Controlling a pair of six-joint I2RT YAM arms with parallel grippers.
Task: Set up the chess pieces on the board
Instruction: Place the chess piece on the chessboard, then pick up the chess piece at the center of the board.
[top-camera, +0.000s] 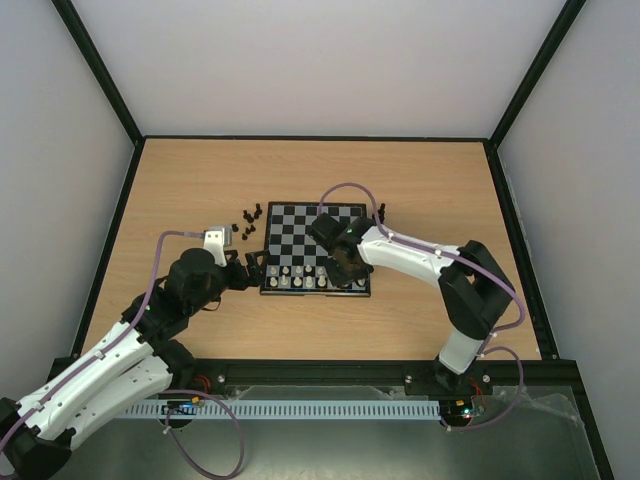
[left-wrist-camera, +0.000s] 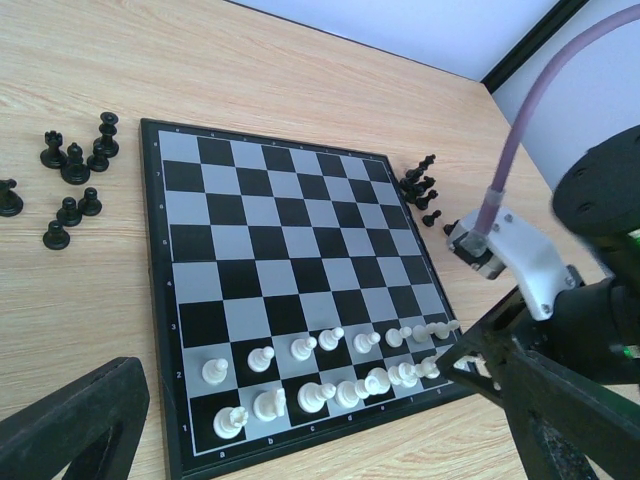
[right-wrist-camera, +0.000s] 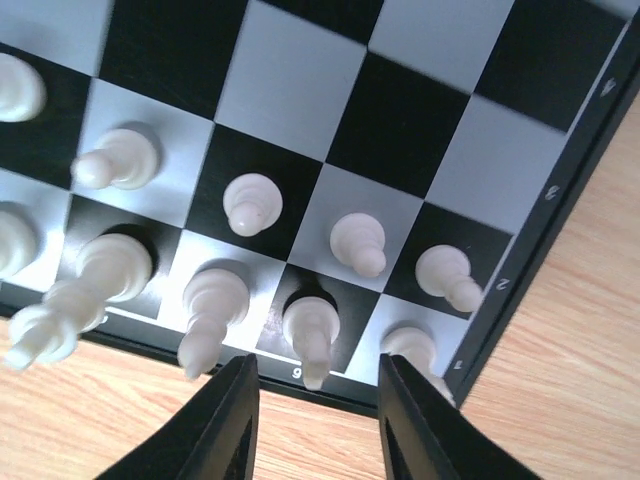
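The right fingers (right-wrist-camera: 225, 420) are set slightly apart above white pieces (right-wrist-camera: 250, 205) on the board (right-wrist-camera: 290, 90). The left fingers (left-wrist-camera: 80, 415) are spread wide.

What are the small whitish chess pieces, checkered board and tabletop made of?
Small whitish chess pieces: probably moulded plastic, smooth, slightly translucent sheen. Checkered board: plastic or coated card, satin-smooth squares. Tabletop: wood or wood-look laminate, matte, visible grain lines.

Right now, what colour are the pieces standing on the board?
The pieces are whitish; left wrist view shows it best.
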